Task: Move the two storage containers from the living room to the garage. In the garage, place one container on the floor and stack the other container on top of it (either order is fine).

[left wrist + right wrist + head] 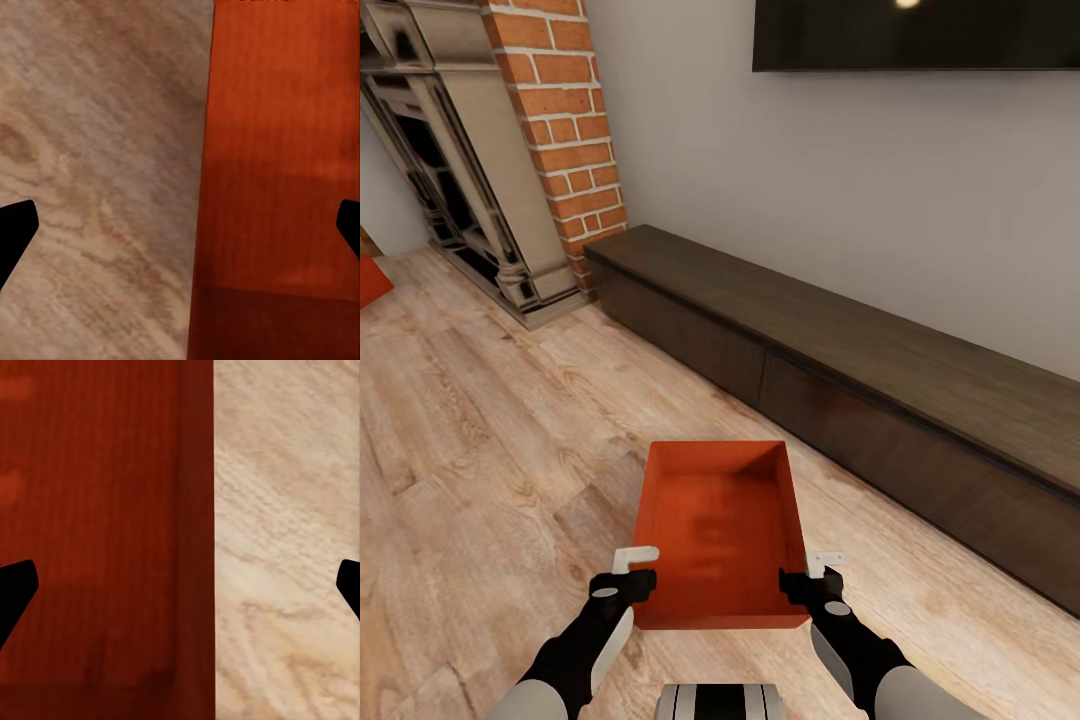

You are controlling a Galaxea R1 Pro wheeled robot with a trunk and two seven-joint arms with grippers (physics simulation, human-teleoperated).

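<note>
On the light wood floor (480,420) just in front of the dark bench (880,370), the red bin (718,530) is lying lengthwise away from the robot, the left claw (635,570) and right claw (815,572) hanging open, straddling its two long walls.

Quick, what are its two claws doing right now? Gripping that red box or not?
Left gripper: open, straddling the left wall of the storage container.
Right gripper: open, straddling its right wall.
</note>
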